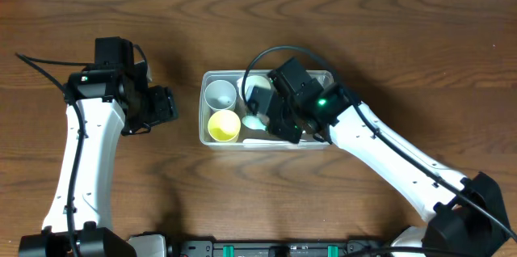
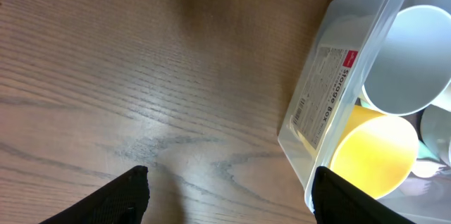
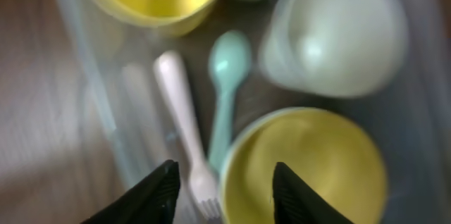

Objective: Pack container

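While right pincer [image 3: 224, 185] hovers released over a white plastic fork [image 3: 177, 104] inside the large clear plastic rectangular tub [image 1: 203, 115], prob. arranging contents, left pincer [image 2: 229, 185] sits released alongside, giving room

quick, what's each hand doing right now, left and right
left hand: open, holding nothing, beside the container
right hand: open, holding nothing, over the container

Brown wood-grain desk [image 1: 404, 31], grain running lengthwise. Set directly on it near the middle: one clear rectangular container [image 1: 203, 111], white "Storage Box" label [image 2: 325, 94] on one short end wall.
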Controlling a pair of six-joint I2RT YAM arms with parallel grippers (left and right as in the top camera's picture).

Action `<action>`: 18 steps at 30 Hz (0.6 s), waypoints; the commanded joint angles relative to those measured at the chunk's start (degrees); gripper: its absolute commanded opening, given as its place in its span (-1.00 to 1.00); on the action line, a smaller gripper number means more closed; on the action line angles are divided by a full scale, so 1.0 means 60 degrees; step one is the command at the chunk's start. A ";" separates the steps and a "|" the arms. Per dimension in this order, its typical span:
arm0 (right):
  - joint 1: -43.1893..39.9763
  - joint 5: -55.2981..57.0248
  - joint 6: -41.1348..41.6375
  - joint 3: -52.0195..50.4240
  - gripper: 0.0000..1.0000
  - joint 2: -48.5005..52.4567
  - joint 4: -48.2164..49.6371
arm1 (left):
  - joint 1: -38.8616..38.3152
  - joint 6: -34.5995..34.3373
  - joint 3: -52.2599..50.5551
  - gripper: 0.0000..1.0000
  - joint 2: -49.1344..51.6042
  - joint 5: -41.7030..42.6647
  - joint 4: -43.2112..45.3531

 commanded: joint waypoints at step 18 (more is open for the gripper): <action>-0.6790 0.0794 0.5577 0.0004 0.98 -0.2248 0.0503 | -0.3417 0.3045 0.0707 0.96 -0.0277 -0.1665 0.1293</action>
